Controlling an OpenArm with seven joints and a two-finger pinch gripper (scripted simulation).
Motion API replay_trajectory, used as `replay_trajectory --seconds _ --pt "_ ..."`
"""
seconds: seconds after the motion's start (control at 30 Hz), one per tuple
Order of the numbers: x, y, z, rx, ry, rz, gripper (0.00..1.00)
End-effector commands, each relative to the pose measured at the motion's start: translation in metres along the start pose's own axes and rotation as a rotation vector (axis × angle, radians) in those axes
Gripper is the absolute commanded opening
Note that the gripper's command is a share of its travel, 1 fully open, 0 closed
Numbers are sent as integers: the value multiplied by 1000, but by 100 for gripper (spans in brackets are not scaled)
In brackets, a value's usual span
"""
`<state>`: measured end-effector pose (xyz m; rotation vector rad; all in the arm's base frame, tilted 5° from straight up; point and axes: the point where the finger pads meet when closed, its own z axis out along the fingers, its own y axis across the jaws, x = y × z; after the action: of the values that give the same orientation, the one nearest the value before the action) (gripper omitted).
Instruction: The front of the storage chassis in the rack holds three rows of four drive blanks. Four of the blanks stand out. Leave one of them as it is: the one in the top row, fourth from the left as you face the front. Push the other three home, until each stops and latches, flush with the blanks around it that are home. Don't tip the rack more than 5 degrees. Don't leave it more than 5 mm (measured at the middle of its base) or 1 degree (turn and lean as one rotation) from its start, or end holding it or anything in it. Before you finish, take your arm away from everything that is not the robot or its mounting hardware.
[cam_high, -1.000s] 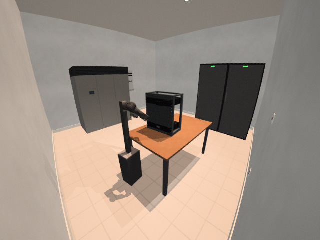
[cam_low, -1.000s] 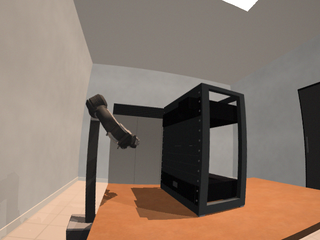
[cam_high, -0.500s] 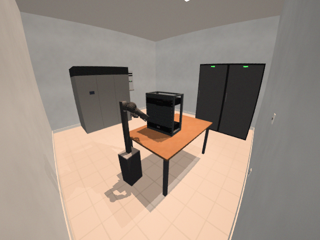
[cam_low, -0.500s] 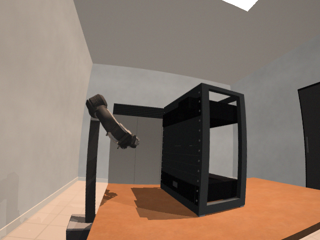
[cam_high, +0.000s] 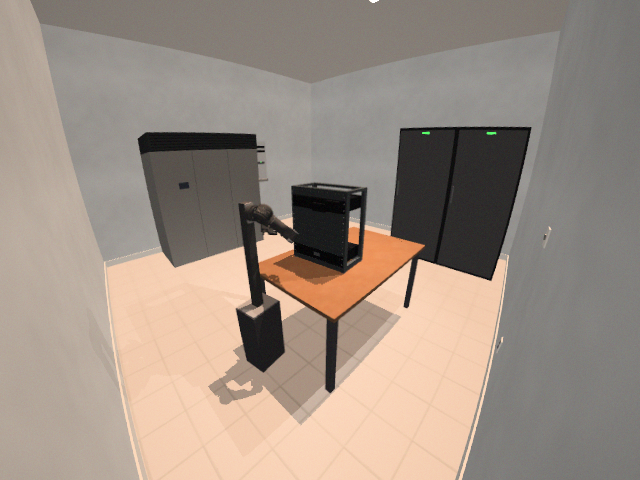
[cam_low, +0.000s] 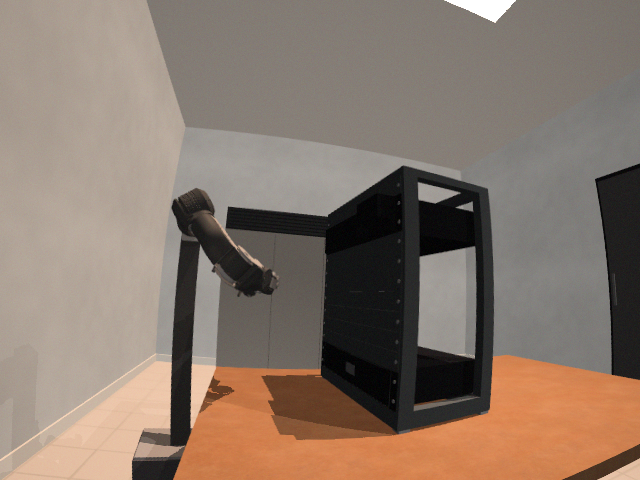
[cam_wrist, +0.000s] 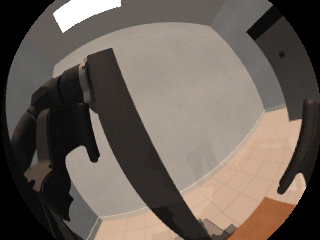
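A black open-frame rack (cam_high: 328, 224) stands on the orange table (cam_high: 341, 273); it also shows in the exterior view (cam_low: 408, 304). Its front face is dark, and I cannot make out the drive blanks or which ones stand out. My gripper (cam_low: 268, 281) hangs in the air to the left of the rack's front, about mid-height and well clear of it; it also shows in the top view (cam_high: 290, 235). Its fingers are open and hold nothing. The wrist view shows my own arm, a wall, the floor and a corner of the table, not the rack.
My arm's column stands on a dark pedestal (cam_high: 260, 333) at the table's near left corner. A grey cabinet (cam_high: 201, 196) stands behind it and a black double-door cabinet (cam_high: 457, 198) at the right wall. The rack sits near the table's far left side.
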<state>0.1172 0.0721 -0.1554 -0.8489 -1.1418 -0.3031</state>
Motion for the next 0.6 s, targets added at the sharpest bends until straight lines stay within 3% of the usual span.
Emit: replay_trajectory --seconds 0.0,0.23,0.57 --pt "2 2 -1 -19 3 -21 100" --pt "4 5 -4 -69 8 -58 100" --pt "10 14 -17 -217 16 -151 100"
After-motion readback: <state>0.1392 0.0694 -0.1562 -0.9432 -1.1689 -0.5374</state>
